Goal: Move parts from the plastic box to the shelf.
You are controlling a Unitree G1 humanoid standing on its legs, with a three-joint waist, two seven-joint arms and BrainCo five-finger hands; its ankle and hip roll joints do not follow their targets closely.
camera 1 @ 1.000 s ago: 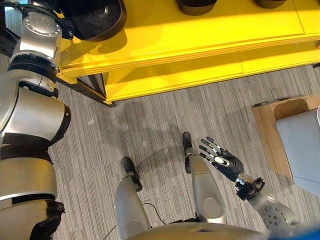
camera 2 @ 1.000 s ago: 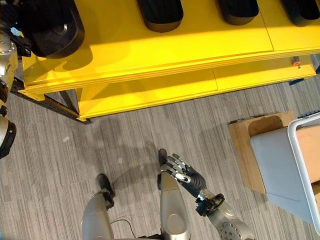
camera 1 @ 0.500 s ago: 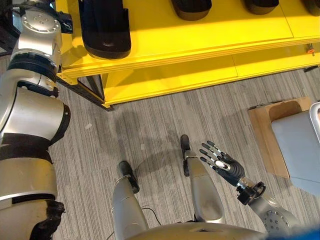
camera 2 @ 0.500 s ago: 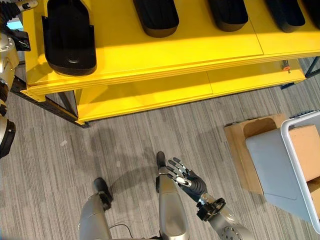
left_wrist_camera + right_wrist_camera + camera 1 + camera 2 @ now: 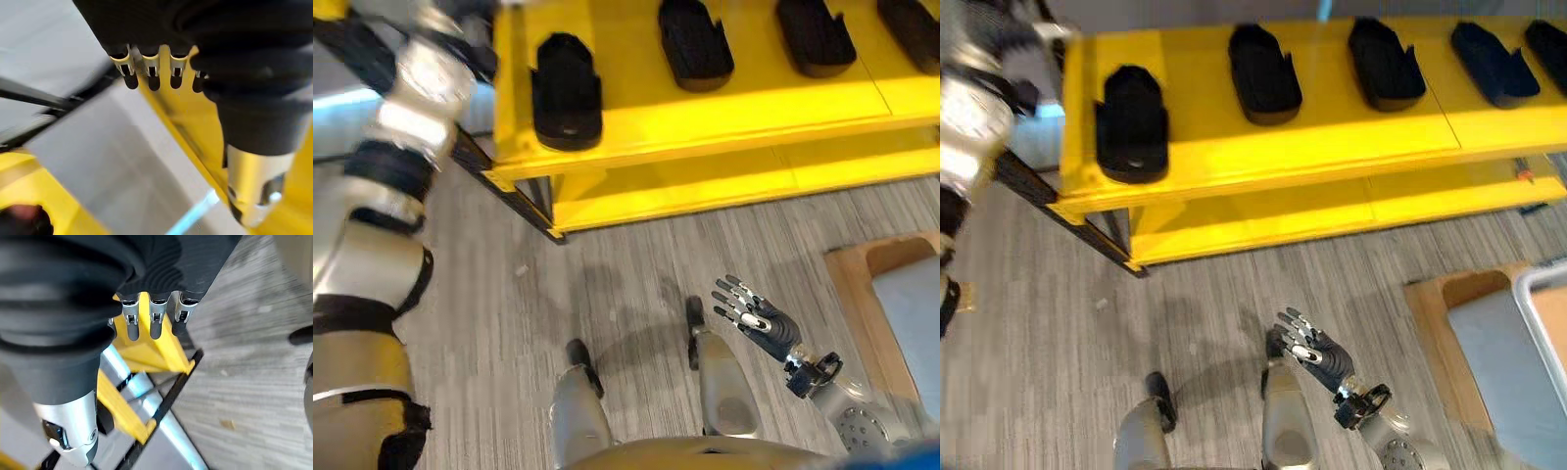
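Several black moulded parts lie in a row on the top board of the yellow shelf point(image 5: 724, 117); the leftmost part point(image 5: 566, 93) sits near the shelf's left end. The grey plastic box point(image 5: 1498, 352) stands on the floor at the far right. My left hand point(image 5: 153, 73) is raised by the shelf's left end, fingers straight, nothing in it. My right hand point(image 5: 756, 315) hangs low over the floor, open with fingers spread, and holds nothing; its fingers point(image 5: 155, 318) also show straight in the right wrist view.
A brown cardboard box stands by the plastic box. The shelf has a lower yellow board point(image 5: 1332, 211) and a black frame leg point(image 5: 514, 191) at its left corner. Grey striped carpet point(image 5: 607, 264) stretches between the shelf and me.
The whole picture has shifted and more of the shelf's top shows, so the camera moved. My left arm has drawn slightly off the shelf's left end. The right hand stays low and open.
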